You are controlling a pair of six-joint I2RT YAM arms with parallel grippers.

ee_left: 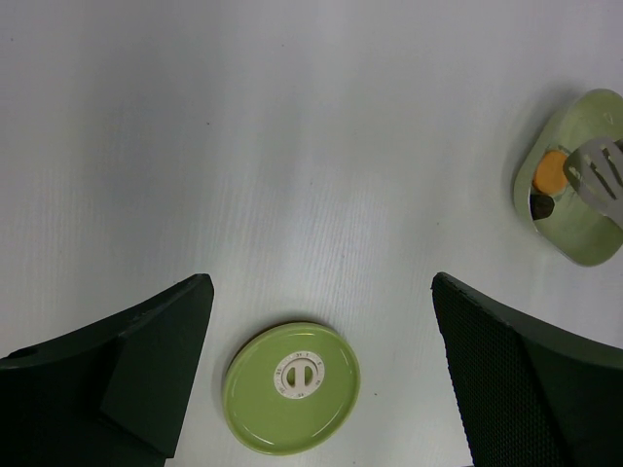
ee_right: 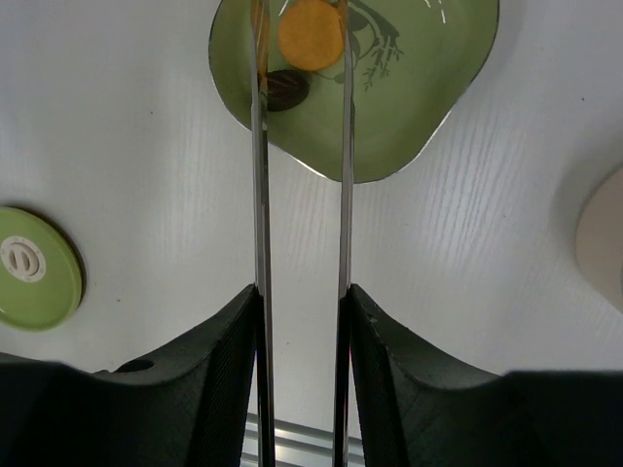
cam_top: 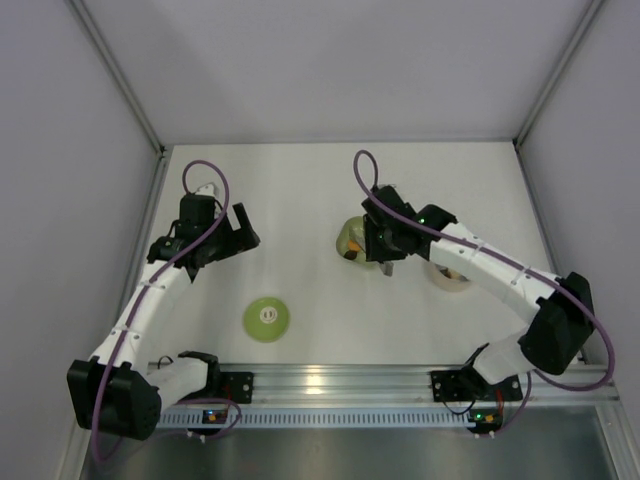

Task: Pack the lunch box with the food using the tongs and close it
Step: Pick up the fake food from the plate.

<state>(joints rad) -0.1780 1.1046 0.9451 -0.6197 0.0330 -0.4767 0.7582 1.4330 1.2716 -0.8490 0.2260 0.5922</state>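
Right gripper point(ee_right: 302, 292) was clamped on the tongs point(ee_right: 259, 195), one finger against each slim arm, and the arms ran straight ahead of it nearly parallel with a gap between them. The tips reached into the green dish point(ee_right: 399, 107), just ahead of the gripper. The dish held an orange chunk point(ee_right: 310, 31) sitting between the two tips, close against the right-hand arm; I could not tell whether it was pinched. A dark brown chunk point(ee_right: 285, 88) lay beside the left-hand arm, nearer the gripper. The lunch box point(cam_top: 447, 280) stood just to the right of the right gripper, partly under that arm, so its contents could only partly be seen. Its lid point(ee_left: 292, 387) lay flat on the table point(cam_top: 300, 180), off the box and well to the left, below and slightly back from the left gripper point(ee_left: 321, 287). That gripper hung over the table with jaws spread wide, holding nothing. Bare tabletop lay between the lid and the dish and ahead of both grippers up to the back wall point(cam_top: 340, 70). The dish and box sat away from the side walls, and the lid lay near the front rail point(cam_top: 330, 380).
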